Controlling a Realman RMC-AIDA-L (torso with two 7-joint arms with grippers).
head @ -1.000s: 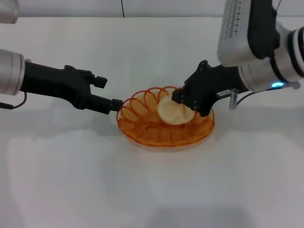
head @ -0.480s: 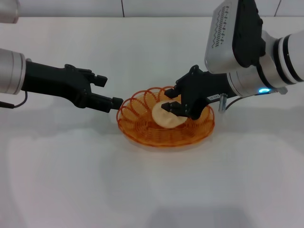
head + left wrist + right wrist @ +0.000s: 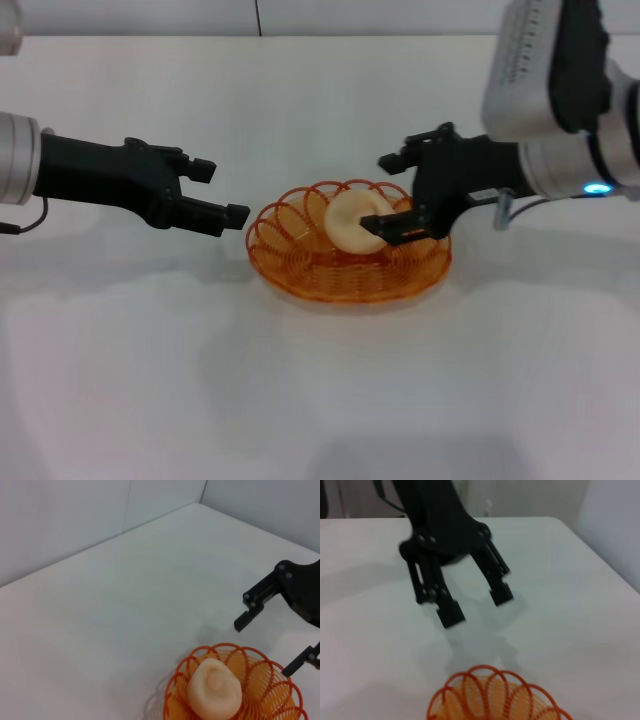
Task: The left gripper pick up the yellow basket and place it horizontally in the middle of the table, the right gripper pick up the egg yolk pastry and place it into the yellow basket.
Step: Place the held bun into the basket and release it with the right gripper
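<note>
The yellow basket (image 3: 300,262) lies flat on the white table, with its rim also in the left wrist view (image 3: 176,682) and the right wrist view (image 3: 490,692). The egg yolk pastry (image 3: 348,221) rests inside it, leaning toward the far wall, and shows as a cream dome (image 3: 214,690). My right gripper (image 3: 380,193) hangs open over the basket's right side, its lower finger close by the pastry's edge; its jaws also appear in the left wrist view (image 3: 264,647). My left gripper (image 3: 222,192) stands open just left of the basket, clear of the rim, and faces the right wrist camera (image 3: 476,607).
The bare white table (image 3: 320,400) stretches in front of and behind the basket. A pale wall runs along the table's far edge. A cable hangs below the right arm's wrist (image 3: 500,212).
The right gripper has opened and drawn back to the right, leaving the pastry in the basket. The left gripper has backed slightly away from the basket's rim.
</note>
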